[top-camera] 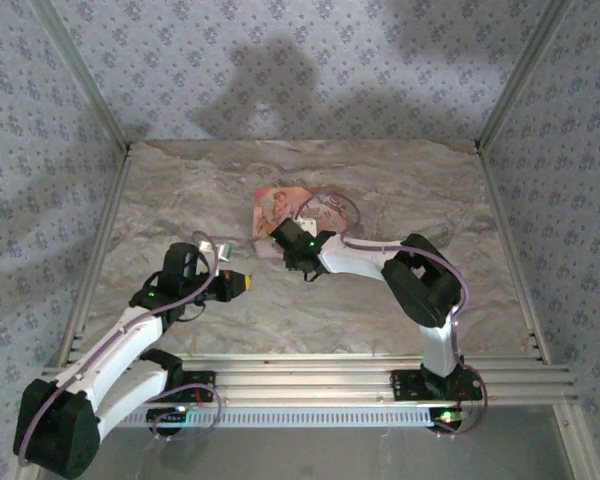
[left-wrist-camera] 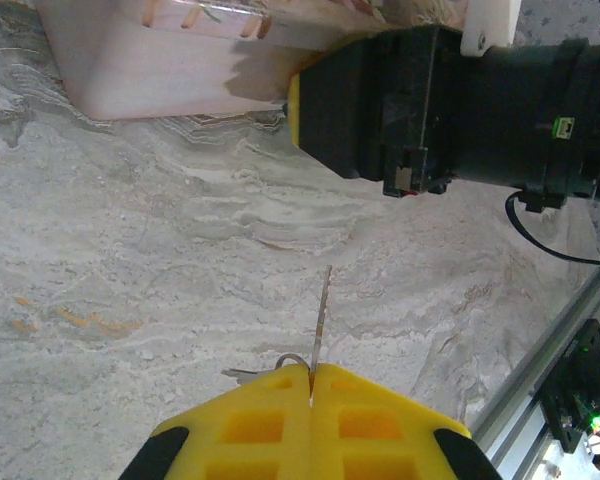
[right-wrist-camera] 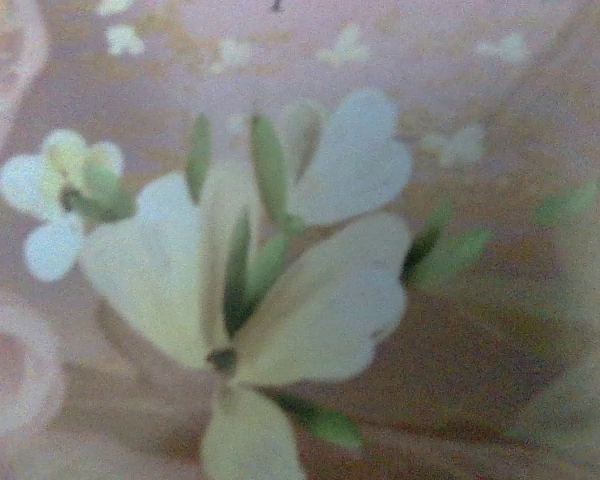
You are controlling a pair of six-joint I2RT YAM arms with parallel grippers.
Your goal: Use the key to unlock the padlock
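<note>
Top: high overhead, looking down. Left wrist: low over table (left-wrist-camera: 130, 260). Right wrist: blur-close on pink box (right-wrist-camera: 480, 110).

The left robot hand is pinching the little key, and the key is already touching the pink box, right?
Not quite. The left gripper does pinch the key, but the key is not touching the pink box: it sticks out over the table, well apart from the box. The left wrist view shows this.
</note>
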